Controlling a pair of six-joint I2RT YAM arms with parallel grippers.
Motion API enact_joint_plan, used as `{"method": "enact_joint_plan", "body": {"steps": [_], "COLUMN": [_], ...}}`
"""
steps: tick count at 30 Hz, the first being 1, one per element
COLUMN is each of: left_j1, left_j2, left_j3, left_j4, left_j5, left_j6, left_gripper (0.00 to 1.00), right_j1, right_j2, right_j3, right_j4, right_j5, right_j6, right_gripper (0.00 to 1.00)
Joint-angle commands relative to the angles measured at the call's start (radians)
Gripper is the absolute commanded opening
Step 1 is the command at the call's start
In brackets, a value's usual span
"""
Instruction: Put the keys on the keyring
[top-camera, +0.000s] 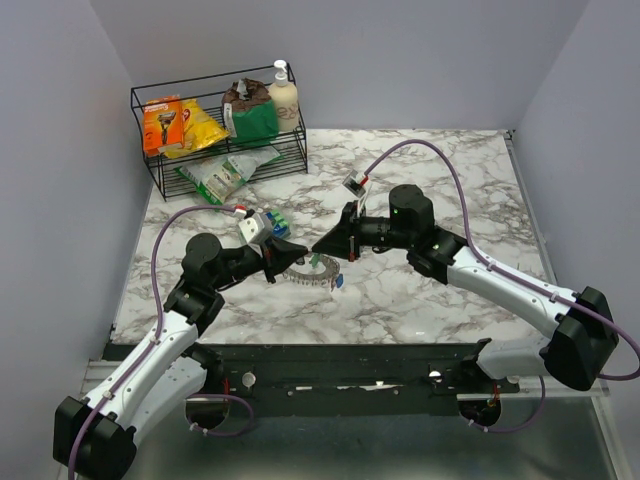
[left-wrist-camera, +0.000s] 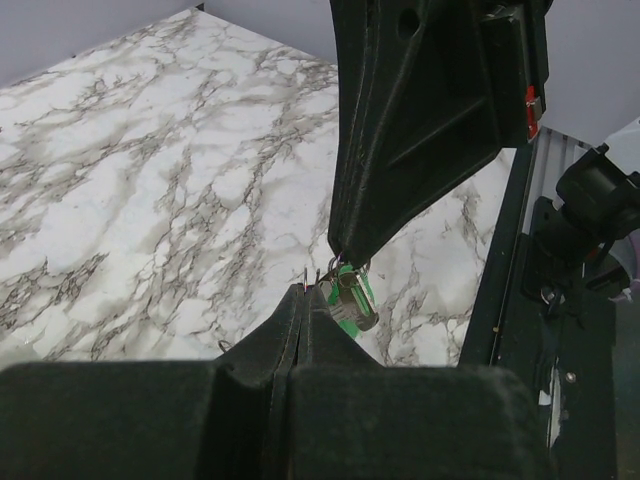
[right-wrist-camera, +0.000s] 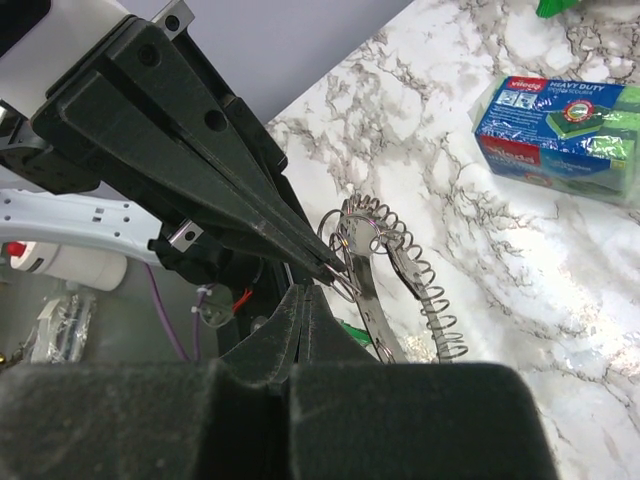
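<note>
Where the keys lie: a green-headed key (left-wrist-camera: 350, 300) hangs just under the meeting tips of the two hands; a blue-headed key (top-camera: 339, 282) sits at the right end of the keyring (top-camera: 303, 277), just below the right hand.
Keyring: a curved metal band with a wire coil along it, directly beneath both hands.
Left hand (left-wrist-camera: 304, 294): fingers pressed together, tips touching a small wire loop at the keyring's end; I cannot tell whether the wire is pinched.
Right hand (right-wrist-camera: 303, 292): fingers closed flat against each other, tip almost against the left hand's.
Top view alone: the blue key, and both arms reaching inward over the marble table (top-camera: 450, 170).
Left wrist view: the green key dangling.
Right wrist view alone: the coil and loop close up, with a sponge pack (right-wrist-camera: 555, 120) well beyond.
Arm pose: forearms low, hands pointing at each other.
</note>
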Motion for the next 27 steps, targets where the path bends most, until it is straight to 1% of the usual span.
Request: {"method": "enact_joint_plan", "body": {"steps": [1, 18, 27], "left_j1": [0.002, 0.002, 0.002], "left_j2": [-0.005, -0.026, -0.032], "left_j3": [0.041, 0.036, 0.022], "left_j4": [0.034, 0.031, 0.088], "left_j5": [0.031, 0.027, 0.005], "left_j6": [0.015, 0.009, -0.045], "left_gripper": [0.00, 0.00, 0.00], "right_j1": [0.005, 0.005, 0.005], "right_j2": [0.008, 0.000, -0.009], "right_j3": [0.036, 0.013, -0.004], "right_j4": [0.032, 0.021, 0.010], "right_j5": [0.022, 0.066, 0.066], "right_j6": [0.004, 0.029, 0.038], "right_gripper": [0.01, 0.01, 0.01]}}
